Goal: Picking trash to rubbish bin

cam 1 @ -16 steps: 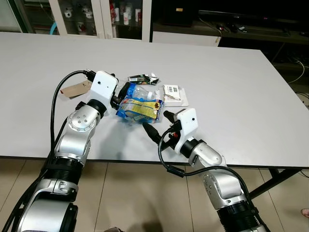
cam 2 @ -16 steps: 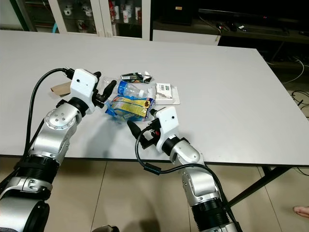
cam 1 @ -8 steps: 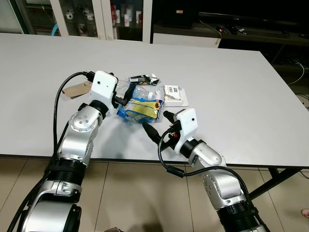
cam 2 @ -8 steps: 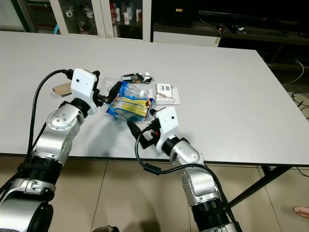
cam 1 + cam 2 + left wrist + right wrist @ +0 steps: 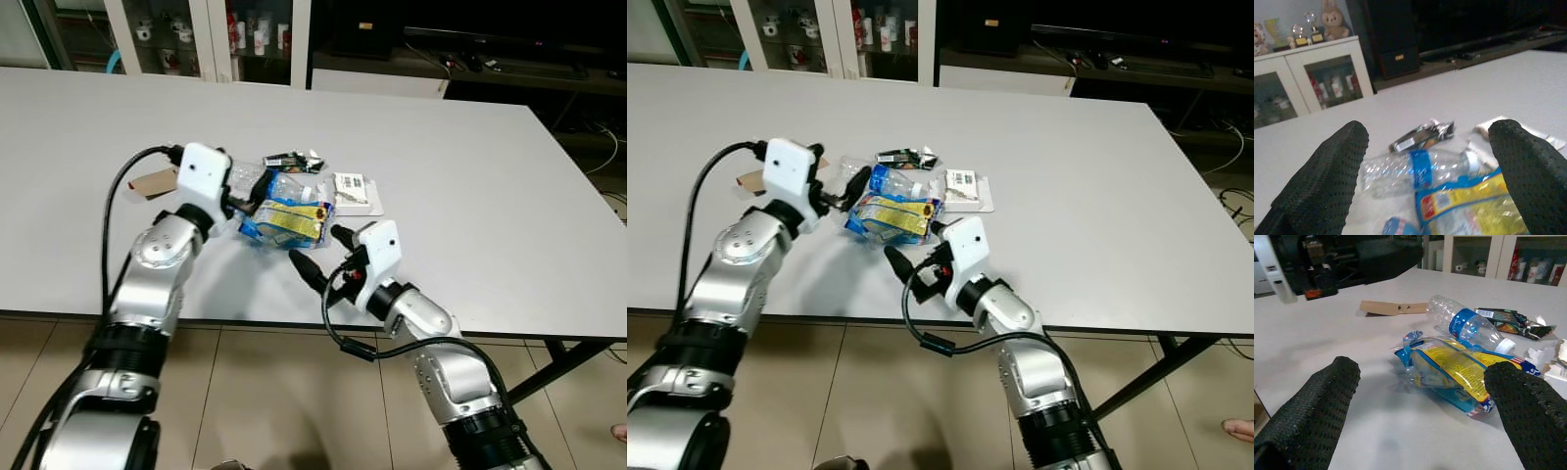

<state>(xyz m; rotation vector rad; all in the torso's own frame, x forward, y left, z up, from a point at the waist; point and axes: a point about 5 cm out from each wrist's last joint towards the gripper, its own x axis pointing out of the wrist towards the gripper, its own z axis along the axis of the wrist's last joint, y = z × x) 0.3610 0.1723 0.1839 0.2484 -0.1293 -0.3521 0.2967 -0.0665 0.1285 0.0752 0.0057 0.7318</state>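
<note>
- The room has glass-door cabinets at the far side, and a wide white tabletop [image 5: 470, 166] carries a small heap of trash near its front edge, a little left of the middle.
- The task looks to be at its start: all the trash lies on the tabletop, nothing is gripped, and I see no rubbish bin to carry it to.
- The nearest piece is a yellow and blue snack bag [image 5: 286, 221], crumpled and shiny, lying flat.
- Just behind it, touching, lies a clear plastic bottle [image 5: 1413, 169] on its side, crushed, with a blue label and a white cap.
- Farther away is a dark foil wrapper [image 5: 291, 160], and to the right a torn white carton [image 5: 355, 190] with printing on it.
- Apart on the left lies a flat brown cardboard piece [image 5: 155, 181].
- The left gripper [image 5: 850, 186] is at the left edge of the heap, its fingers spread wide in the air well above the bottle, not closed on anything.
- The right gripper [image 5: 320, 254] hovers just in front of the snack bag, fingers also spread and empty.
</note>
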